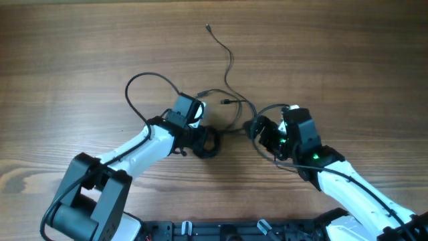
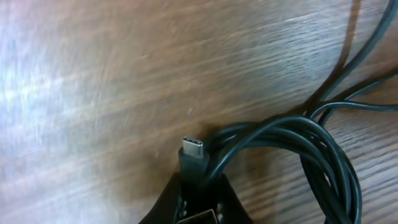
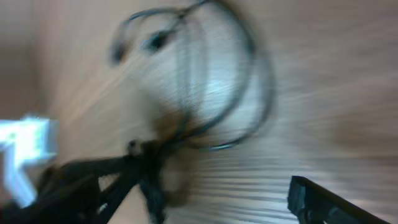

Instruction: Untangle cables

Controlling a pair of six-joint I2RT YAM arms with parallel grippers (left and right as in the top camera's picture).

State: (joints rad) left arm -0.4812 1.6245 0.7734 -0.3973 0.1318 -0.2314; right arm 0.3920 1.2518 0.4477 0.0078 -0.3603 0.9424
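Motion blur smeared the right wrist view: the cables (image 3: 217, 81) were dark streaks, and a finger (image 3: 317, 202) of the right gripper (image 1: 261, 132) was cut off at 5 o'clock. In the left wrist view the bottom edge cut off the left gripper (image 2: 194, 190) at 6 o'clock, and the bundle ran out at 4 o'clock. Overhead, the far cable end (image 1: 208, 28) at 12 o'clock was too small to identify.

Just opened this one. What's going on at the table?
A robot is working on a tangle of thin black cables on a wooden table. The left tool is shut on a plug at the end of one cable, with the coiled bunch right beside it. The right tool is open at the other side of the tangle and appears to hold nothing, though its own view is blurred. The cables are not yet separated.
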